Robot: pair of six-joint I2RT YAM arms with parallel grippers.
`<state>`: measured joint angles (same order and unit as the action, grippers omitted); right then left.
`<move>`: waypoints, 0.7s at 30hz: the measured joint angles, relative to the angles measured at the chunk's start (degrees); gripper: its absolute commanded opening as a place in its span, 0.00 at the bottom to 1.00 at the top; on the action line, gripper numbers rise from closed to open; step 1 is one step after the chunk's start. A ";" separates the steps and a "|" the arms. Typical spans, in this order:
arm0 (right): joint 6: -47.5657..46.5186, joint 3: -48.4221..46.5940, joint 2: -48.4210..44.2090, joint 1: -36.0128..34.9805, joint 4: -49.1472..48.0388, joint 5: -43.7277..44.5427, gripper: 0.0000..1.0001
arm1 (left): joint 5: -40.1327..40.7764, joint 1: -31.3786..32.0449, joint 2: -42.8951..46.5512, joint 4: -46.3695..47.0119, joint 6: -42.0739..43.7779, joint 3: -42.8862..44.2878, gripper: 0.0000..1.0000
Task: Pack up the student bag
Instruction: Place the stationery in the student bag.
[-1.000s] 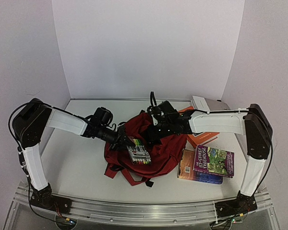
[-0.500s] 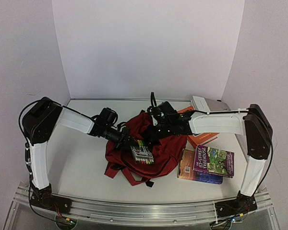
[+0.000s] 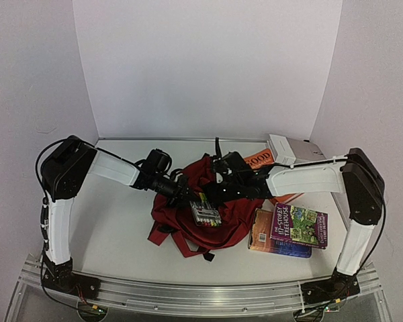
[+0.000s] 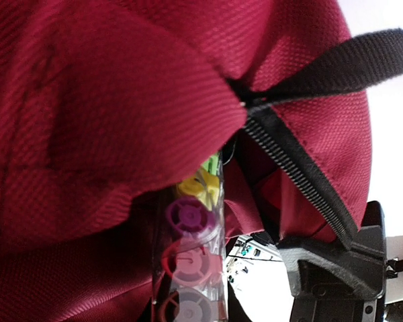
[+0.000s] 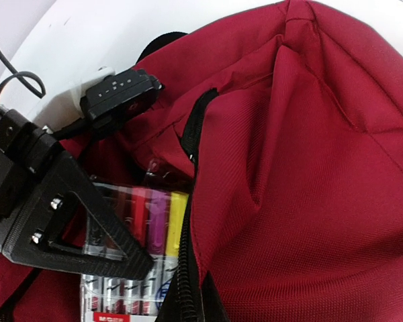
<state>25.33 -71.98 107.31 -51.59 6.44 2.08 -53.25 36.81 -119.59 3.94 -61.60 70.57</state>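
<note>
The dark red student bag [image 3: 232, 209] lies in the middle of the table with its zipped opening held apart. My left gripper [image 3: 196, 204] is shut on a clear pack of coloured markers [image 3: 207, 215] and holds it at the opening. In the left wrist view the marker caps [image 4: 188, 258] sit under a fold of red fabric [image 4: 107, 114]. In the right wrist view the pack [image 5: 144, 235] lies beside the black zipper [image 5: 187, 282], with one of the left gripper's fingers [image 5: 67, 228] across it. My right gripper [image 3: 218, 190] grips the bag's upper edge; its fingertips show by the zipper.
Two books lie right of the bag: a purple one [image 3: 299, 227] on top of an orange one [image 3: 262, 231]. Another orange book [image 3: 258, 159] and a white box [image 3: 292, 149] are behind the right arm. A red strap [image 3: 188, 247] trails toward the front.
My left gripper has carried the marker pack to the right, further into the bag's opening. My right gripper has shifted slightly lower and toward the front, uncovering the orange book behind it.
</note>
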 measured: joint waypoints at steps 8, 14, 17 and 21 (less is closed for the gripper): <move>4.62 4.64 -2.00 -0.04 -4.27 0.64 0.00 | 0.99 2.25 -1.84 3.58 -0.01 2.49 0.00; 7.47 7.62 -4.51 -0.17 -6.54 2.11 0.00 | 2.69 2.64 -0.84 5.54 0.58 0.87 0.00; 8.69 9.19 -5.97 -0.59 -7.05 3.35 0.00 | 4.72 2.66 1.41 7.26 0.60 -1.76 0.00; 9.99 10.91 -7.56 -1.32 -7.75 3.77 0.00 | 6.09 2.55 4.36 11.94 -1.43 -5.62 0.00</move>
<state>35.33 -61.08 99.74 -52.91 -1.31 5.84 -47.17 39.35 -115.22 15.88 -63.03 64.95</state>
